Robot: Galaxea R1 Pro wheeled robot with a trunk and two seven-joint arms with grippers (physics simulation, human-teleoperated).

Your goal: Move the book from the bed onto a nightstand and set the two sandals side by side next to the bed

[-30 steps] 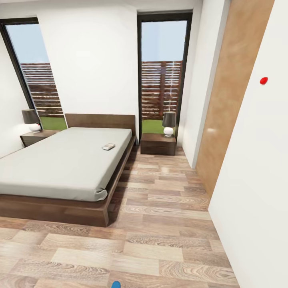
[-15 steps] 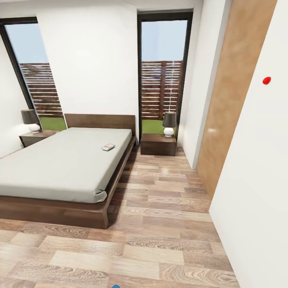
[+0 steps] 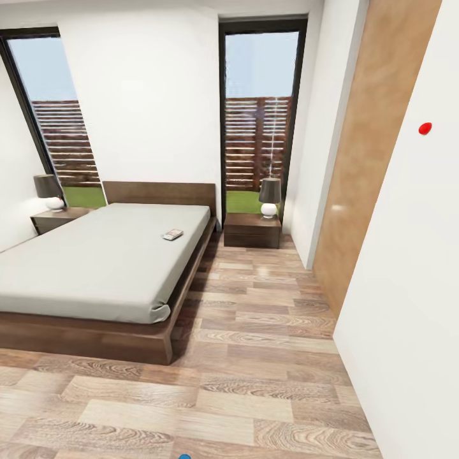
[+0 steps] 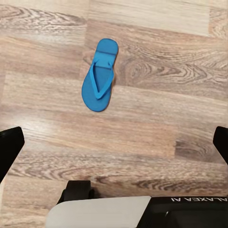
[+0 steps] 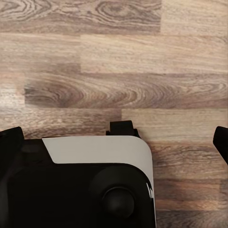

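Change: against the pictures of a second and half a second ago, the whole head view has slid slightly; the blue sliver at the bottom edge has shrunk and the bed sits a touch lower. That reads as the camera and base creeping, not the things moving. In the last half second almost nothing shifted, so I judge the base has nearly halted.
Meaning for the task: nothing is picked up yet; book and sandals lie untouched, all steps remain.
Left hand (image 4: 114,142): spread wide, its two dark fingertips apart at the picture's edges, empty, hanging over the wooden floor (image 4: 156,57).
Sandal (image 4: 99,76): bright blue, flat on the floor, straps up, ahead of the left hand's fingers and well apart from them. A blue sliver at the head view's bottom edge may be a sandal too; too little shows to tell.
Far nightstand (image 3: 54,218): beyond the bed's other side, a lamp (image 3: 50,191) on it.
Bed (image 3: 95,261): far ahead of both hands.
Book (image 3: 172,234): lying on the mattress near the edge facing the open floor.
Near nightstand (image 3: 252,229): just beside the headboard, carrying another lamp (image 3: 269,196) that takes up part of its top.
Right hand (image 5: 114,137): fingertips wide apart, holding nothing, over bare floor with the robot's own base below it.
In the way: open floor runs to the bed; the wall and wooden door (image 3: 376,153) narrow the passage.
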